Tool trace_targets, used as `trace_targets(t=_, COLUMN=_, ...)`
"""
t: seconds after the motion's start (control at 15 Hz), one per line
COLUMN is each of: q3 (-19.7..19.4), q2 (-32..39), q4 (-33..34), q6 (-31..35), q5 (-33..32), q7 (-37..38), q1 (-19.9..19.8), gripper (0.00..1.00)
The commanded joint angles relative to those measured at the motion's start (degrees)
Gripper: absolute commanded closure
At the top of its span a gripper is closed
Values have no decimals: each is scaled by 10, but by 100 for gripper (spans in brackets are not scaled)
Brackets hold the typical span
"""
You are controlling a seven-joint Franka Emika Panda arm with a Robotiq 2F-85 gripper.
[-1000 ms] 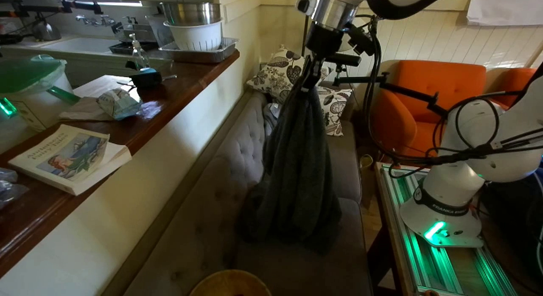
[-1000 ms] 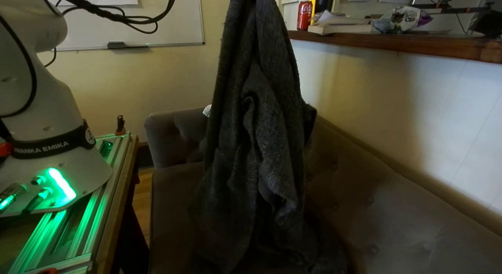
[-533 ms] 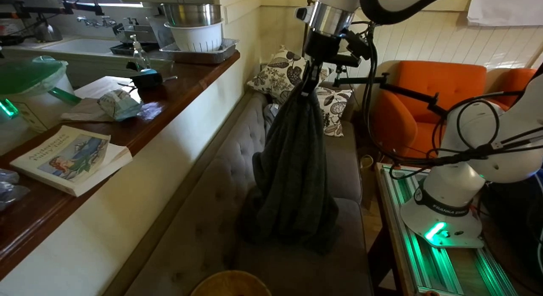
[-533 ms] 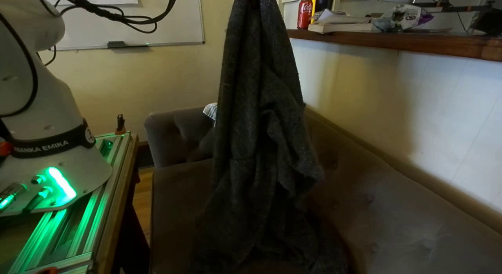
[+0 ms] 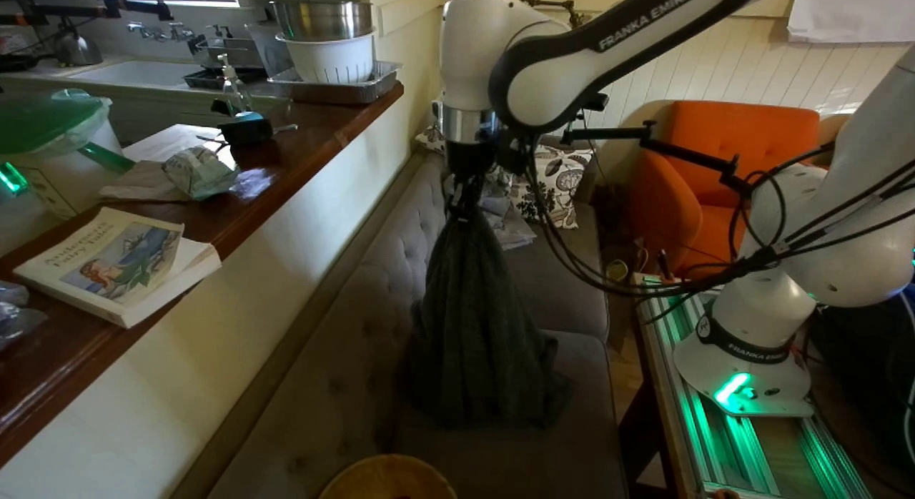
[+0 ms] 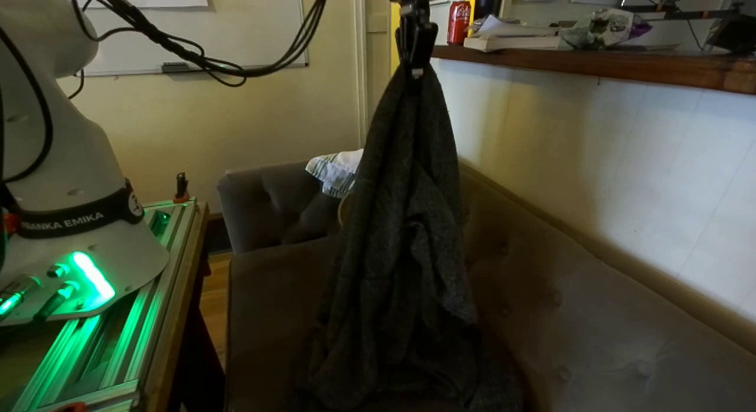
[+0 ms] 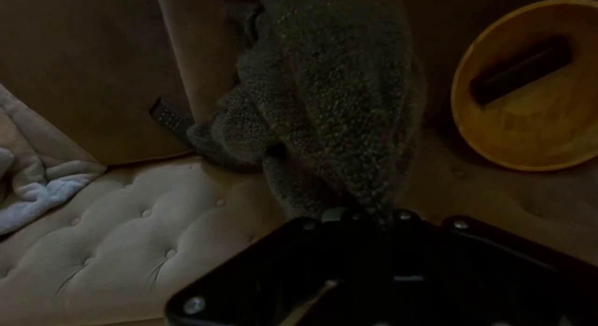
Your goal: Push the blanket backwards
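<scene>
Clamps in the claw (image 6: 416, 71) the top of the dark grey blanket (image 6: 407, 235) draped onto the tufted sofa (image 6: 271, 300), seemingly at the push-back, probably needing next a sweep toward the far backrest (image 6: 567, 300).

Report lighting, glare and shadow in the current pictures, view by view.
Wrist view: very dim, the gripper nearly black, the blanket murky; both exterior views: the green base light glares almost white; in an exterior view, the pale wall is partly in soft shadow.
</scene>
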Motion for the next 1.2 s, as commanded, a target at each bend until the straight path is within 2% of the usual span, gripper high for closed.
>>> trace_targets(t=0.0, q3=-23, q2=111, q4=90, q6=-10, q5=17, q7=5, q1=10, gripper=99)
trace_targets(t=0.13, q3=-38, q2=153, q4=113, q6=-11, q5=13, q7=-6, q1=6, gripper=99)
trace_targets(t=0.47, q3=-68, q2=211, q4=112, q6=8, q5=25, q7=-110, q1=-11, gripper=99)
trace_targets(t=0.53, q3=-70, q2=199, q4=104, q6=3, q5=7, q7=-74, q1=1, gripper=99)
trace_targets(t=0.6, q3=-73, q2=207, q4=104, q6=6, q5=7, q7=-79, q1=-1, gripper=95)
trace_targets(t=0.87, q3=-73, q2=209, q4=104, q6=6, q5=6, q7=-78, q1=3, gripper=95)
trace_targets(t=0.93, q3=-73, q2=208, q4=105, q6=6, q5=6, q7=-78, q1=3, gripper=99)
trace_targets(t=1.13, q3=-76, q2=253, q4=96, q6=43, q5=32, q7=-164, q1=-23, gripper=99)
